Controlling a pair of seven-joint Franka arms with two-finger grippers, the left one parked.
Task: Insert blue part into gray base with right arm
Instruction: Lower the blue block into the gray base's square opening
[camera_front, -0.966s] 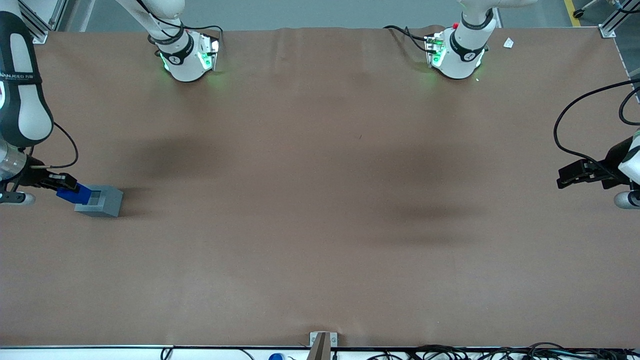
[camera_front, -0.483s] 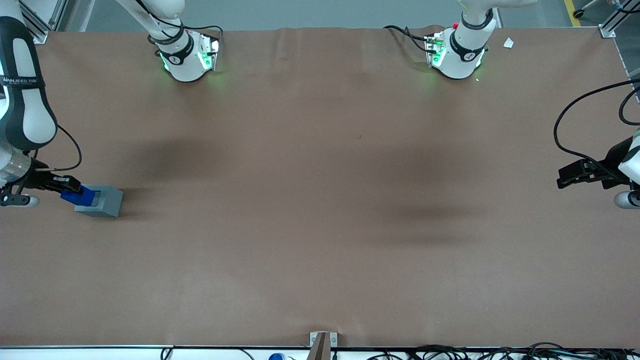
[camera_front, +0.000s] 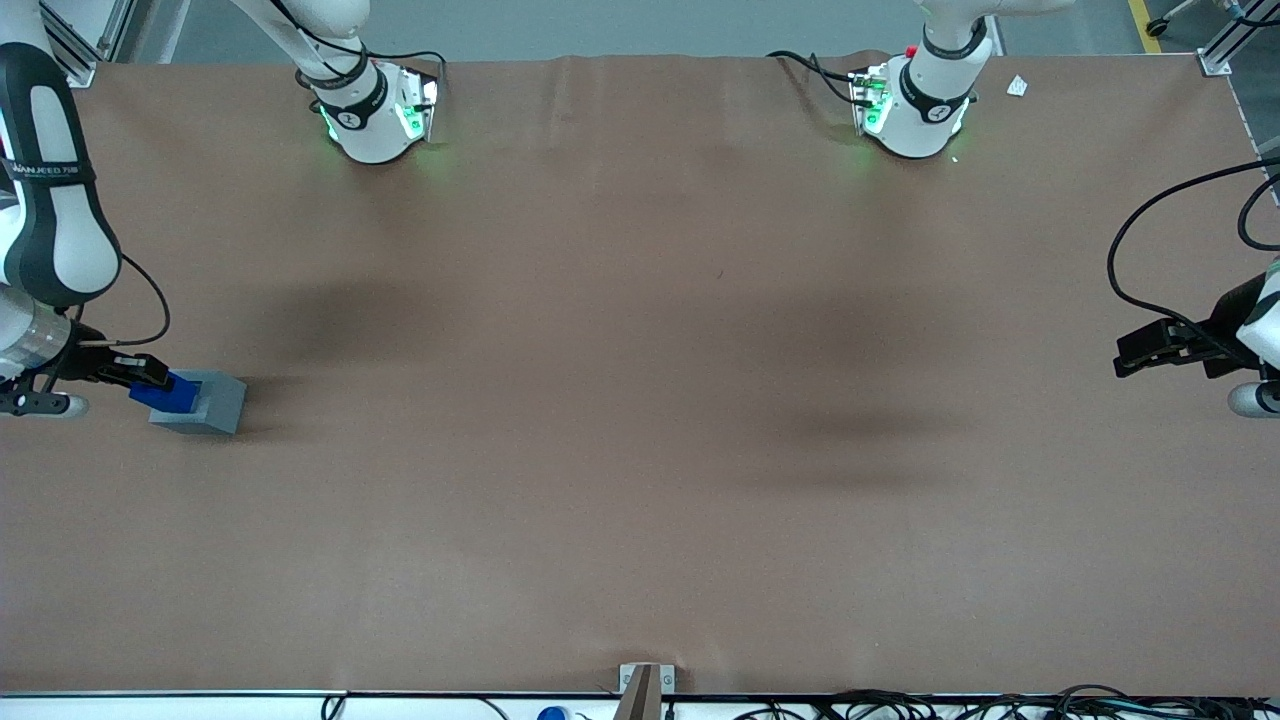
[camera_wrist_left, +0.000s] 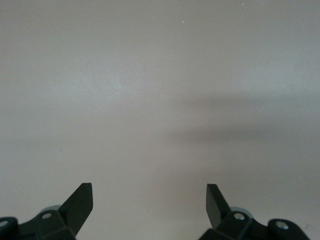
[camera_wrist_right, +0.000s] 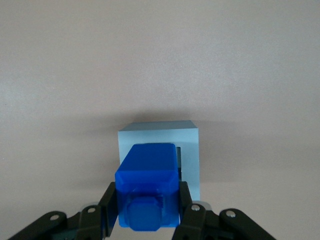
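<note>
The gray base (camera_front: 208, 402) sits on the brown table at the working arm's end. My right gripper (camera_front: 150, 380) is shut on the blue part (camera_front: 167, 393), holding it over the base's top, tilted. In the right wrist view the blue part (camera_wrist_right: 148, 186) is clamped between both black fingers (camera_wrist_right: 107, 207), its raised stud facing the camera. It covers most of the square recess of the gray base (camera_wrist_right: 190, 150); only a narrow strip of the recess shows beside it.
The brown table cover (camera_front: 640, 400) stretches wide toward the parked arm's end. The two arm bases (camera_front: 370, 110) stand at the table's back edge, far from the front camera. A metal bracket (camera_front: 645, 685) sits at the front edge.
My right gripper has carried the blue part a little sideways over the gray base, so it now overlaps the recess more. The base has not moved.
</note>
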